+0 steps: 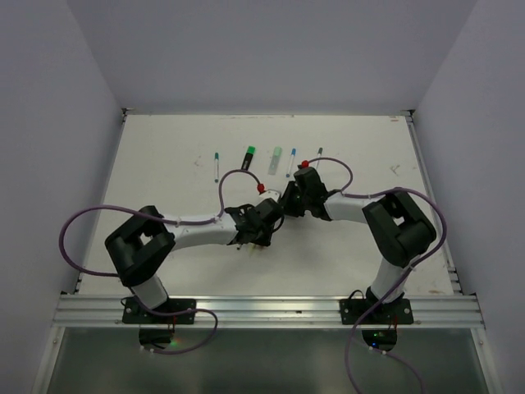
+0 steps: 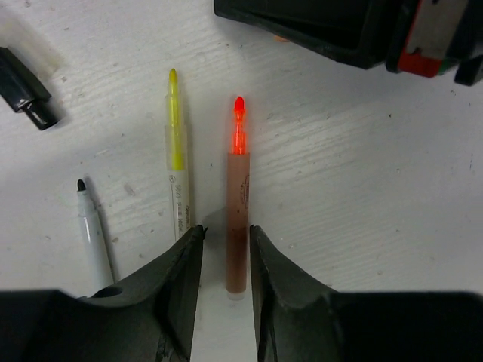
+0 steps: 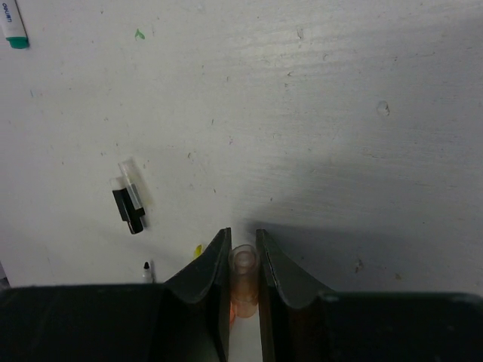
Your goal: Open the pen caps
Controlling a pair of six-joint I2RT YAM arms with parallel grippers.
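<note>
orange cap [image 3: 243, 265]: off its pen, pinched between the jaws of the right claw [image 3: 243, 237], mouth facing out past the tips
right claw: narrow, clamped on that cap
orange pen [image 2: 238, 204]: bare tip showing; barrel lies between the jaws of the left claw [image 2: 226, 228], tip pointing away from it
left claw: narrow, but a sliver of table shows between one jaw and the barrel, so it reads as slack, not gripping
step: this pen is uncapped, looks like set-down
next: park the cap away from the pens, lift both claws, go for the far row, e.g. green cap [image 1: 251, 150]
neighbours: yellow pen [image 2: 177, 173] just outside one jaw, white pen [image 2: 92, 234] beyond it, both uncapped; black cap [image 2: 26, 94] ahead, off to that side
pose: both arms folded inward, claws near each other mid-table, pitched down
</note>
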